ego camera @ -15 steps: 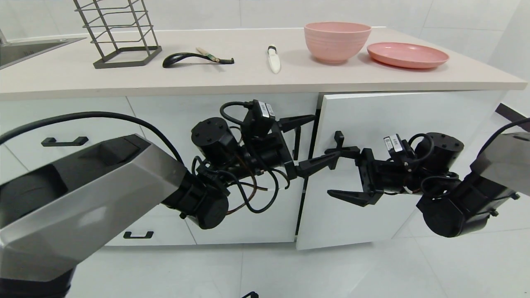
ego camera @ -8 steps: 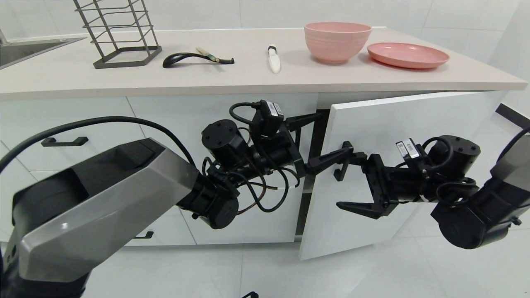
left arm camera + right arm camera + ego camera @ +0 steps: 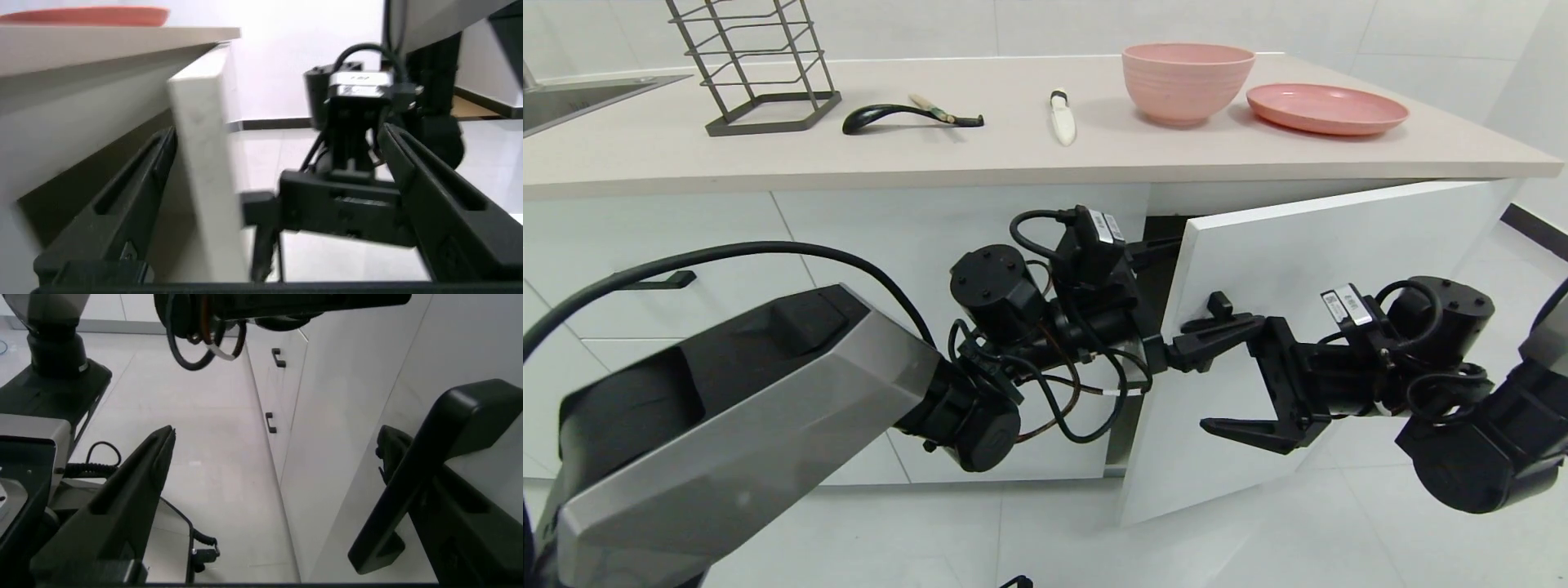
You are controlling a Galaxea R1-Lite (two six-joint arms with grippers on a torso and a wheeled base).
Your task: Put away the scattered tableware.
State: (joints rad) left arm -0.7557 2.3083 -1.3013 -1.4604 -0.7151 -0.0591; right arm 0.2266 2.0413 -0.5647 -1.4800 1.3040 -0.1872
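Tableware point(image 3: 1186, 77) lies on the countertop point(image 3: 1013, 159) above the cabinet door point(image 3: 1339, 245), well apart from both my grippers. My left gripper point(image 3: 1165, 298) is spread wide and straddles the door's free edge, one finger behind it and one in front. My right gripper point(image 3: 1229, 377) is spread too, in front of the door. Its upper finger is just beside the door handle point(image 3: 1218, 304), and I can't tell whether they touch. The door stands ajar. Above it sit the pink bowl point(image 3: 1188, 94) and, just beside it, the pink plate point(image 3: 1327, 108). Further to the left of the door lie a white utensil point(image 3: 1062, 121), a black spoon point(image 3: 874, 117) touching a wooden stick point(image 3: 929, 106), and a wire rack point(image 3: 760, 65).
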